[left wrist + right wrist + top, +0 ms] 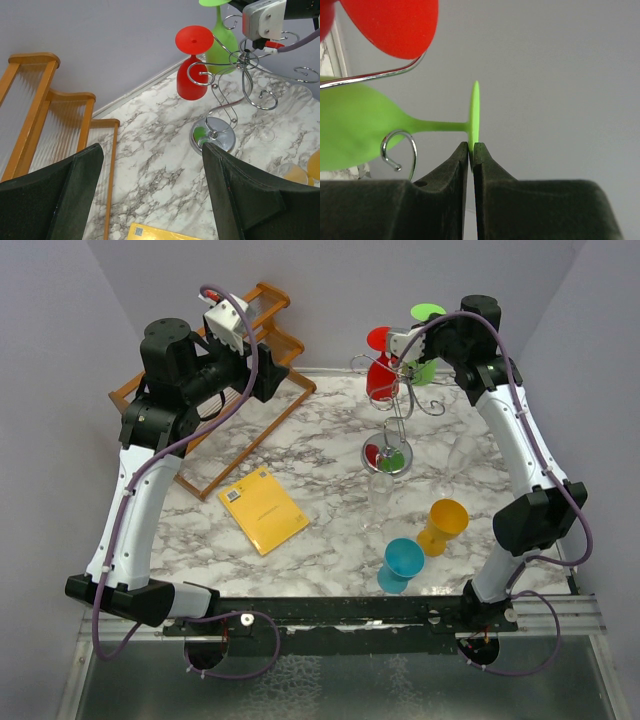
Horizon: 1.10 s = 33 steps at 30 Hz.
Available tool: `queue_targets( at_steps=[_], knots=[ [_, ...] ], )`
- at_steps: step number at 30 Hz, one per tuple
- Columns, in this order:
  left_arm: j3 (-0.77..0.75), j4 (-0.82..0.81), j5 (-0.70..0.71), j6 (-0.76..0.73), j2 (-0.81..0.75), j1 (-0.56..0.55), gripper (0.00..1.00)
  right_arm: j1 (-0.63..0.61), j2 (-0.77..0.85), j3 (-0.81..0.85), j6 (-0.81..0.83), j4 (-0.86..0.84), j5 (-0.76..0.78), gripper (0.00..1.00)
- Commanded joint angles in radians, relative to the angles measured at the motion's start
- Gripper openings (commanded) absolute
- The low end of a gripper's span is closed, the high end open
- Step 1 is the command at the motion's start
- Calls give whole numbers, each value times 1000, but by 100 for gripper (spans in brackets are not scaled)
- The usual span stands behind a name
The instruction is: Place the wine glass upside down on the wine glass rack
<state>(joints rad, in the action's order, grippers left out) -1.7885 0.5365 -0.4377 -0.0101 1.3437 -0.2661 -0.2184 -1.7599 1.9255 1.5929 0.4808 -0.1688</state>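
Note:
The silver wire wine glass rack (402, 405) stands at the back of the marble table; it also shows in the left wrist view (243, 75). A red wine glass (382, 375) hangs upside down on it. My right gripper (471, 149) is shut on the edge of the round foot of a green wine glass (475, 110). The glass is upside down, and its bowl (424, 371) is beside the rack's scrolled arms (400, 150). My right gripper (432, 324) sits at the top of the rack. My left gripper (152, 150) is open and empty, up near the wooden rack (290, 385).
A slatted wooden rack (250, 350) stands at the back left. A yellow booklet (263, 508) lies mid-table. A clear glass (380, 498), an orange cup (443, 525) and a blue cup (401, 565) stand at the front right.

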Motion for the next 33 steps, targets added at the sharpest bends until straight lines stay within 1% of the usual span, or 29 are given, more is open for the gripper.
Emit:
queue_targets(
  at_steps=[1, 14, 33],
  knots=[
    [12, -36, -27, 6, -34, 10, 83, 1, 0, 58, 29, 58, -44, 9],
    [15, -40, -28, 5, -38, 14, 83, 1, 18, 78, 37, 147, -80, 8],
    [37, -47, -32, 2, -59, 18, 83, 1, 83, 46, -7, 194, -109, 5]
  ],
)
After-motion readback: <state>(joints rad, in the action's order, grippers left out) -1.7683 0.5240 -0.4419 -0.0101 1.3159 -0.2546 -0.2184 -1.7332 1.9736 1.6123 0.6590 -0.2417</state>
